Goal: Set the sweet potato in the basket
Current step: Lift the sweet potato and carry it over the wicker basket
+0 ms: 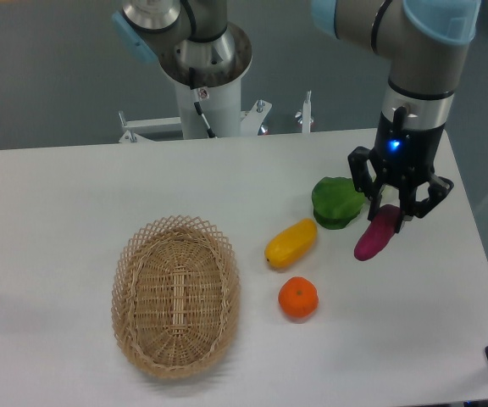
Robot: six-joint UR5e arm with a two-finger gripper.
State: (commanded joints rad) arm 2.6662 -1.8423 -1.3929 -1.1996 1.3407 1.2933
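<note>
UR5e arm, single: enters from upper right, grey links with light-blue joint caps, wrist section tilted and pointing mostly down over right side of table. Blue indicator light lit on wrist. Gripper (390, 217): black, two-finger, fingers pointing down and closed around upper end of sweet potato (374, 236), which hangs tilted below the fingertips.

No text, labels or numbers — nothing legible.

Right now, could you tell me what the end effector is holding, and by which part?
The end effector grips the small magenta-purple sweet potato by its upper end.
</note>
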